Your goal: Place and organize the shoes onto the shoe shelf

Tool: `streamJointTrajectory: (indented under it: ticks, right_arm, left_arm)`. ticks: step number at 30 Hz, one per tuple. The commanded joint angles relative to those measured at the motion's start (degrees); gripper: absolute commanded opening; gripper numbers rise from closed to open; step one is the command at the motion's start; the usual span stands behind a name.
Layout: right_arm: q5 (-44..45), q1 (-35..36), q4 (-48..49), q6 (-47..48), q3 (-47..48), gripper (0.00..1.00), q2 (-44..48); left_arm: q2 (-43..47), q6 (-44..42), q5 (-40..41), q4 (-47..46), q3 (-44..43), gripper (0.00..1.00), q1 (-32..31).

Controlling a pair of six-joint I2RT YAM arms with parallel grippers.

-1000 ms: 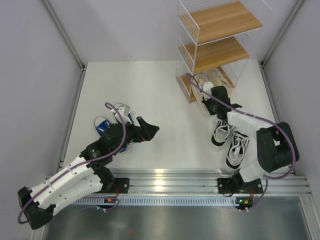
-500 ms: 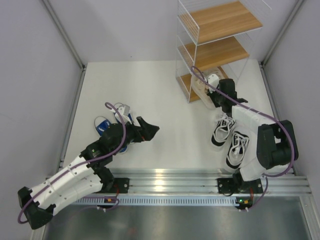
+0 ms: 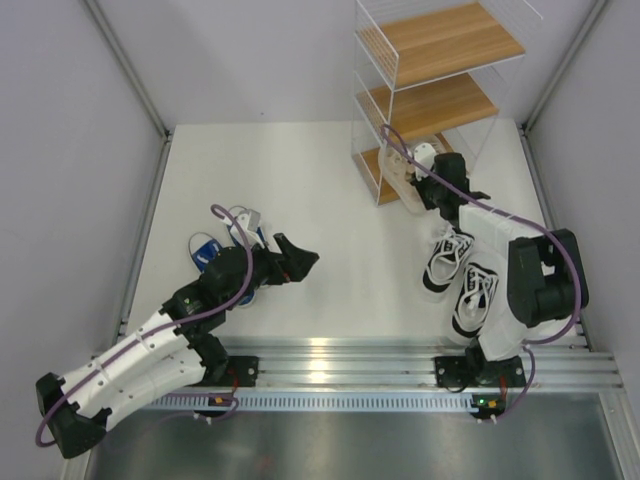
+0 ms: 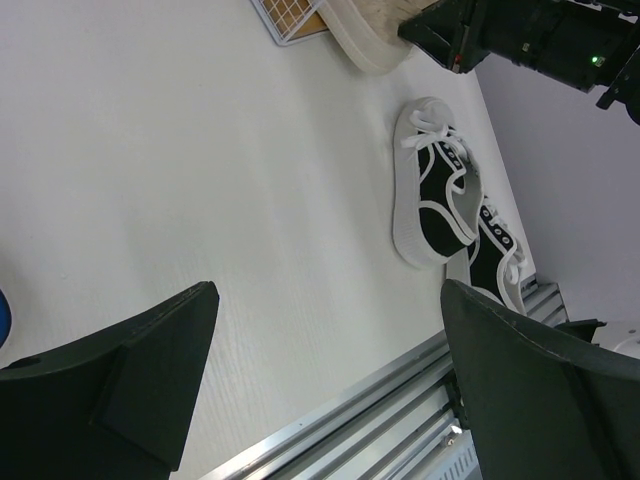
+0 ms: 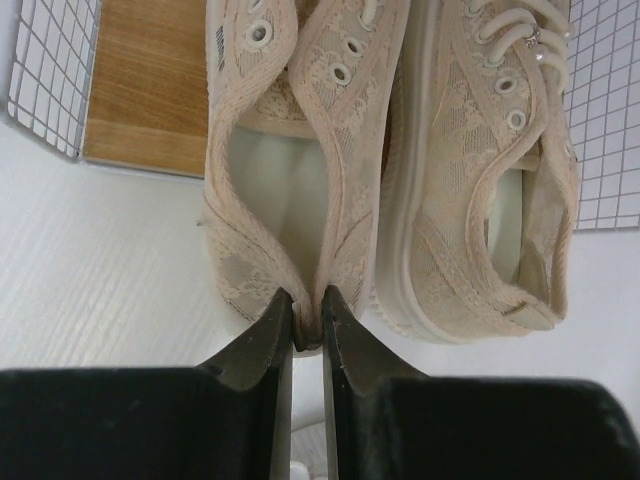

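Note:
My right gripper (image 5: pixel 307 320) is shut on the heel of a beige sneaker (image 5: pixel 290 150), whose front lies on the bottom wooden tier (image 5: pixel 140 90) of the white wire shoe shelf (image 3: pixel 440 60). The second beige sneaker (image 5: pixel 480 170) lies right beside it on that tier. In the top view the gripper (image 3: pixel 437 188) is at the shelf's foot with the beige shoe (image 3: pixel 403 178). Two black sneakers (image 3: pixel 460 275) lie on the floor by the right arm and show in the left wrist view (image 4: pixel 435 185). Two blue sneakers (image 3: pixel 225 245) lie under my left arm. My left gripper (image 3: pixel 295 258) is open and empty.
The shelf's two upper tiers (image 3: pixel 435 105) carry nothing. Grey walls enclose the white floor (image 3: pixel 300 180) on three sides. A metal rail (image 3: pixel 330 365) runs along the near edge by the arm bases.
My right gripper has moved up toward the shelf with the beige sneaker, pushing it farther onto the bottom tier. The left arm has not moved.

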State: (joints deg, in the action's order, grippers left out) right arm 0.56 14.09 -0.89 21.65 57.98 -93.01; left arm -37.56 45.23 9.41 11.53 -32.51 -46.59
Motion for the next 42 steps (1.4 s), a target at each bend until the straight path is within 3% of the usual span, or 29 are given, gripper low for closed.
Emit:
streamJointTrajectory:
  ticks: [1, 4, 8, 16, 23, 27, 31, 32, 42]
  right_arm:
    - [0.1, -0.6, 9.0, -1.4, 4.5, 0.03, -0.5]
    - [0.8, -0.6, 9.4, -1.7, 4.3, 0.1, -0.8]
    - [1.6, -0.6, 9.3, -2.2, 4.3, 0.31, -1.0]
    - [0.5, -0.7, 9.8, -1.7, 0.8, 0.51, 3.6]
    - [-3.7, -2.7, 5.0, -1.9, -2.9, 0.58, 12.2]
    - [-9.4, -6.0, -4.6, -1.4, -3.0, 0.66, 17.1]
    - [-26.8, -13.4, -13.8, 6.4, -1.9, 0.76, 17.0]
    - [-27.8, -14.7, -14.1, 6.8, -2.1, 0.76, 16.5]
    - [-23.8, -19.0, -7.6, 2.8, 0.9, 0.76, 5.4]
  left_arm:
    - [-0.4, -0.8, -0.3, -2.3, -0.2, 0.98, 0.3]
    - [-0.4, -0.8, -0.2, -2.2, -0.2, 0.98, 0.3]
    - [-0.8, -0.8, -0.4, -2.4, -0.1, 0.98, 0.3]
    - [-0.3, -0.9, -0.6, -2.1, -0.3, 0.98, 0.3]
    - [0.5, -1.3, -0.7, -1.6, -0.5, 0.98, 0.3]
    - [0.7, -2.1, -0.4, -1.2, -0.5, 0.98, 0.3]
    - [0.8, -3.0, -0.7, -1.2, -0.8, 0.98, 0.3]
    - [0.8, -3.5, -0.6, -1.2, -0.9, 0.98, 0.3]
    - [1.2, -4.0, -0.5, -1.1, -0.8, 0.98, 0.3]
